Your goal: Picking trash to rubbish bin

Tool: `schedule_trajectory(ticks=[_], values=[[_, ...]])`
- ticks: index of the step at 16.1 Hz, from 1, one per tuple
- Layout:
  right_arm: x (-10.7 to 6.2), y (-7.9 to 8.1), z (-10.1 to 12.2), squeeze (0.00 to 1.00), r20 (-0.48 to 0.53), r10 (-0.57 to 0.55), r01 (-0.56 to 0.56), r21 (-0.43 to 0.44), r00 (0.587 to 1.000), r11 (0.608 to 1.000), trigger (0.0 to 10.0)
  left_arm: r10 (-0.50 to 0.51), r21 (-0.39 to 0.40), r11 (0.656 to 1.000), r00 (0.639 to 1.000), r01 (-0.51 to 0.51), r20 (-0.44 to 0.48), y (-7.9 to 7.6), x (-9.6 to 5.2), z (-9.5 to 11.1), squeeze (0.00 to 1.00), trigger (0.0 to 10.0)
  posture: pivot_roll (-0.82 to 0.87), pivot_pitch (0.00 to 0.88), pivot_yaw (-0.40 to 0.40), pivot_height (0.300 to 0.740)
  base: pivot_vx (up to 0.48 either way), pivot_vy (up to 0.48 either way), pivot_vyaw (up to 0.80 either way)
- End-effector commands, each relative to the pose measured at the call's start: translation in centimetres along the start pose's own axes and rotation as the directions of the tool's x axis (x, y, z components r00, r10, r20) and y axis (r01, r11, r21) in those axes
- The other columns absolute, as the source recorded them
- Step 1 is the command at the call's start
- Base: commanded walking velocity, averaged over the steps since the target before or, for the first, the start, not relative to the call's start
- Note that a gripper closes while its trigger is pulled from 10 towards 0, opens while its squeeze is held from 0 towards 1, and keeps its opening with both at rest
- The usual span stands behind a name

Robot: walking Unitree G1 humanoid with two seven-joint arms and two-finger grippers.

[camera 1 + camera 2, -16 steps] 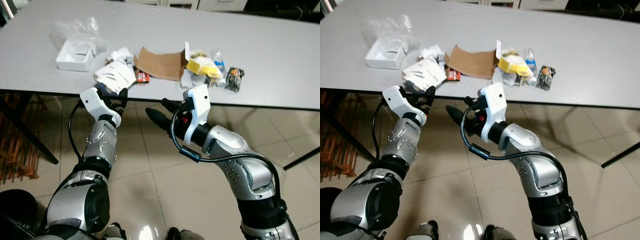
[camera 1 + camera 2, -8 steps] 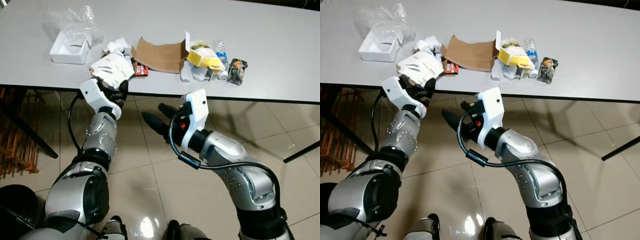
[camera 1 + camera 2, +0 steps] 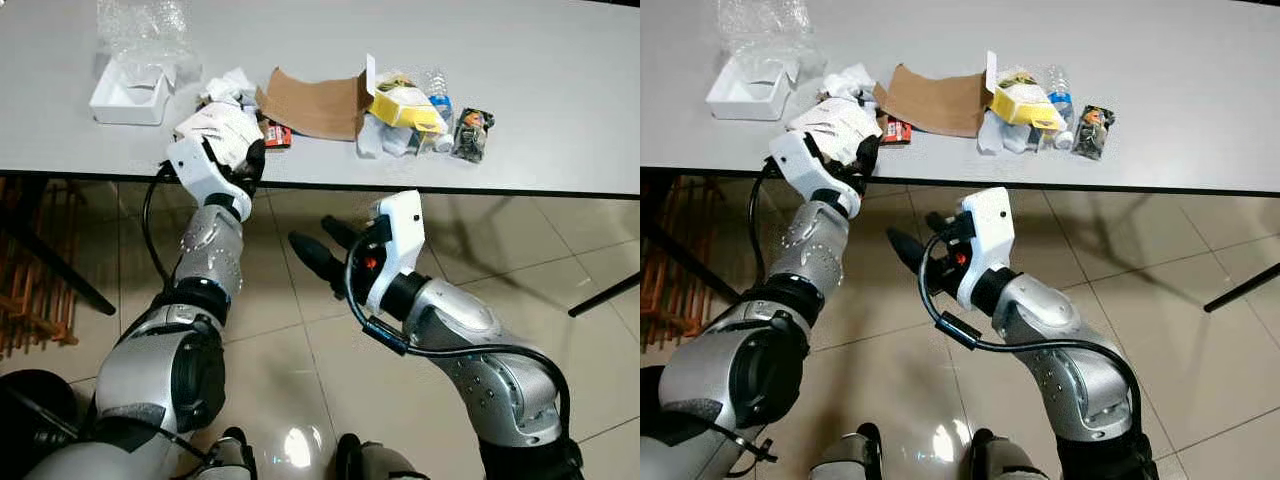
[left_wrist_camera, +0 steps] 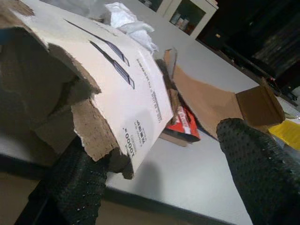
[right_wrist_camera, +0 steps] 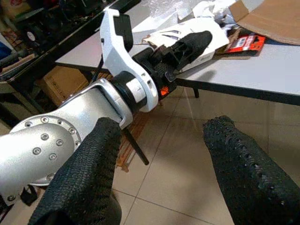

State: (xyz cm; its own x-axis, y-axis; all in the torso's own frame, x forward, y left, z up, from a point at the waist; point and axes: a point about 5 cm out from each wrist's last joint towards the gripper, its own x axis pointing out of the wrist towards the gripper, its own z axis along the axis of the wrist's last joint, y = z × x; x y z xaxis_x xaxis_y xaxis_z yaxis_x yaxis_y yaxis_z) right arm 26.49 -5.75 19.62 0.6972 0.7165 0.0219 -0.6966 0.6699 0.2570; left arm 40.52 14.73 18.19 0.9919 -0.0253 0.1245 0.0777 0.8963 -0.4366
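Note:
A torn white cardboard piece (image 3: 215, 128) with printed lines lies at the table's near edge, just inside it. My left gripper (image 3: 237, 158) is open at that edge; in the left wrist view the cardboard piece (image 4: 117, 89) rests over one finger (image 4: 79, 187) while the other finger (image 4: 262, 173) stands far off. Behind it lie a red packet (image 3: 277, 135), crumpled white paper (image 3: 228, 88), brown cardboard (image 3: 315, 105), a yellow package (image 3: 405, 105), a plastic bottle (image 3: 437, 100) and a dark wrapper (image 3: 470, 133). My right gripper (image 3: 325, 245) is held open in front of the table, holding nothing.
A white tray (image 3: 128, 95) and a clear plastic bag (image 3: 140, 25) sit at the back left of the grey table (image 3: 540, 60). Beneath it are a tiled floor (image 3: 300, 380), a dark table leg (image 3: 605, 295) on the right and a wooden rack (image 3: 30, 290) on the left.
The whole view has shifted, so the table sits higher in the picture. My left gripper has reached further up onto the white cardboard piece at the edge. The right gripper stays open in front of the table.

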Motion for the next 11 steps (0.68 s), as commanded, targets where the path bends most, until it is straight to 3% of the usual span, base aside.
schedule_trajectory(ticks=[1, 3, 4, 11], values=[[-0.5, 0.27, -0.09, 0.0, -0.003, -0.007, 0.007, 0.008, 1.0, 1.0, 10.0, -0.007, 0.014, 1.0, 1.0, 0.007, -0.009, -0.72, 0.25, 0.0, 0.0, 10.0, -0.18, 0.255, -0.063, 0.74, 0.0, 0.0, 0.0], [-0.87, 0.27, -0.22, 0.0, -0.003, -0.025, 0.025, 0.018, 1.0, 1.0, 10.0, -0.003, 0.026, 1.0, 1.0, 0.003, -0.008, -0.9, 0.4, 0.2, 0.0, 10.0, -0.19, 0.26, -0.06, 0.74, 0.0, 0.0, 0.0], [-0.99, 0.21, -0.27, 0.0, -0.005, -0.034, 0.034, 0.02, 0.999, 0.999, 10.0, 0.002, 0.036, 0.999, 1.0, -0.002, -0.012, -0.92, 0.43, 0.19, 0.0, 0.0, -0.19, 0.263, -0.06, 0.74, 0.0, 0.0, 0.0], [-0.83, -0.36, -0.49, 0.0, -0.005, -0.062, 0.062, 0.027, 0.998, 0.998, 10.0, 0.017, 0.068, 0.998, 1.0, -0.016, -0.02, -0.29, 0.11, -0.19, 0.0, 0.0, -0.17, 0.25, -0.043, 0.74, 0.0, 0.0, 0.0]])
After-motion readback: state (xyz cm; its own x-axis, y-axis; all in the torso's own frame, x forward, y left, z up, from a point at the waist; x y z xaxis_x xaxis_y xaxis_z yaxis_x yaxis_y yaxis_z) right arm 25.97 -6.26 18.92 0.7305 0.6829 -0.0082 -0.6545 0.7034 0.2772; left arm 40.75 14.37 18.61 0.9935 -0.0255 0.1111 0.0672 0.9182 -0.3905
